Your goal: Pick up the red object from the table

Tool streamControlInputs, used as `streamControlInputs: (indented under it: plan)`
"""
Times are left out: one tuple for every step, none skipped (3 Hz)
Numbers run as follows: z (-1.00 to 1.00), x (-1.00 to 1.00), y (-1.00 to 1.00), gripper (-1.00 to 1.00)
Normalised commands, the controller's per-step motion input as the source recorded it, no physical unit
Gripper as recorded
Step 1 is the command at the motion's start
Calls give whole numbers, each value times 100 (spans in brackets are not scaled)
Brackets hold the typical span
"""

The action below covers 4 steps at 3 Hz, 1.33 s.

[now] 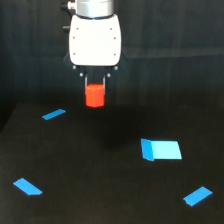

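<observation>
The red object (95, 95), a small bright red-orange stubby block, hangs in the air above the black table (100, 170). My gripper (95, 84), under its white body, is shut on the block's upper part, with dark fingers (86, 83) showing on either side of it. The block's lower part sticks out below the fingertips. It is well clear of the table surface, up in the upper left-centre of the exterior view.
Several flat bright-blue patches lie on the table: a thin strip (54, 114) at the left, one (27, 186) at the lower left, a larger rectangle (161, 149) right of centre, and one (198, 195) at the lower right.
</observation>
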Motion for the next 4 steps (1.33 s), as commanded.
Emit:
streamControlInputs:
  plan:
    - [28, -2, -15, -100]
    - [26, -2, -14, -100]
    - [26, 5, -21, -100]
    - [22, 3, -15, -96]
